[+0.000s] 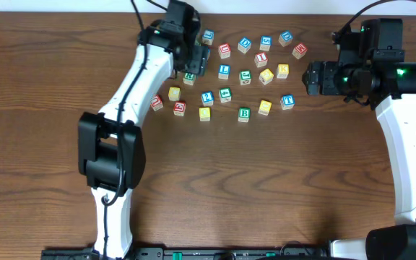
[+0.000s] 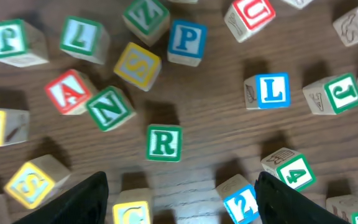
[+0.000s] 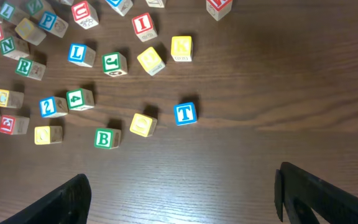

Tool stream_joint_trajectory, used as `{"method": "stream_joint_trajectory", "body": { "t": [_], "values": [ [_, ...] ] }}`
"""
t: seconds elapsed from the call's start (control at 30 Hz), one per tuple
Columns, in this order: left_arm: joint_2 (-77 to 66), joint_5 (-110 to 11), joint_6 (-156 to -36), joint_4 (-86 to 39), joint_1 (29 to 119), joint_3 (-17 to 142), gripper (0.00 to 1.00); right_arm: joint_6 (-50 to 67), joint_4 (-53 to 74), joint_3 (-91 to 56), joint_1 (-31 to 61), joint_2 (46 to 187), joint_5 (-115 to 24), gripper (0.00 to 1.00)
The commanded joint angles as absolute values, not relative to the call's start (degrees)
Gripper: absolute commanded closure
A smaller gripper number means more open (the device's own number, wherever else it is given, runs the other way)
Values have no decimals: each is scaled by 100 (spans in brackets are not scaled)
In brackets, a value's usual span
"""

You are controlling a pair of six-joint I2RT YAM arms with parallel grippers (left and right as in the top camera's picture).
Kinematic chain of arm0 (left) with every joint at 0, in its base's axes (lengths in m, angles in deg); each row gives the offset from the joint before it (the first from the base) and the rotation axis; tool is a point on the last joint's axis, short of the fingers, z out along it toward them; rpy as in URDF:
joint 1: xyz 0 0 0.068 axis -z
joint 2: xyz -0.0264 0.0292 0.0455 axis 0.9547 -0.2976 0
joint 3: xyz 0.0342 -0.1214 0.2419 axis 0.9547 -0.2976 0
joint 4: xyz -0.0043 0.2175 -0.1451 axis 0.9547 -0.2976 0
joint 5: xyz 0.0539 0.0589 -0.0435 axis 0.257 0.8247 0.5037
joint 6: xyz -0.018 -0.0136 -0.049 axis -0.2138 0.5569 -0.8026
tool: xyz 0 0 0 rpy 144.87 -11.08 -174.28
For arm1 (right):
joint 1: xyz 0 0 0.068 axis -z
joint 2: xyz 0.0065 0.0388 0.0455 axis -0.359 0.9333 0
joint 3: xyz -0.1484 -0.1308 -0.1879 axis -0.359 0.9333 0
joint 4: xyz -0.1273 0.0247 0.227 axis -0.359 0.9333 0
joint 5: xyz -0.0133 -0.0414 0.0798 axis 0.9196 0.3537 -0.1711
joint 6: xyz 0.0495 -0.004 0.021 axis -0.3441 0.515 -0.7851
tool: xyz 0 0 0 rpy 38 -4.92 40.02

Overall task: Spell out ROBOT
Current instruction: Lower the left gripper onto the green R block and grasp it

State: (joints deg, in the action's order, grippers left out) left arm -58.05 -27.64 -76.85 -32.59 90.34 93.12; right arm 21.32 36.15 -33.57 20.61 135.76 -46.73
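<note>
We saw the left gripper (image 2: 180, 193) spread wide and empty above the green R cube (image 2: 164, 142), and feared its closing fingers (image 2: 86, 200) might snag the N cube (image 2: 109, 108) just beside R.

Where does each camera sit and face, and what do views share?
Overhead: above the table, facing straight down on scattered cubes; left arm and right arm show.
Left wrist: on the left arm, facing down at the green R cube; left hand at bottom.
Right wrist: on the right arm, facing down at the blue T cube; right hand at bottom.
Shared: both wrist views show the green R cube.
</note>
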Motion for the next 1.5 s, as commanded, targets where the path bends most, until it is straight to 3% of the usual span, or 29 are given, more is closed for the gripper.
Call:
{"method": "stream_joint_trajectory", "body": {
  "t": [0.0, 1.17, 1.47],
  "values": [
    [-6162, -2611, -7654, -3272, 9062, 9395, 26, 2195, 3683, -3411, 2138, 13583, -4623, 9],
    [-6808, -2062, -7624, -2785, 9038, 9334, 30, 2195, 4013, -3348, 2138, 13613, -4479, 9],
    [-7042, -2270, -7628, -2734, 9078, 9334, 39, 2195, 4050, -3348, 2138, 13613, -4479, 9]
  ]
}}
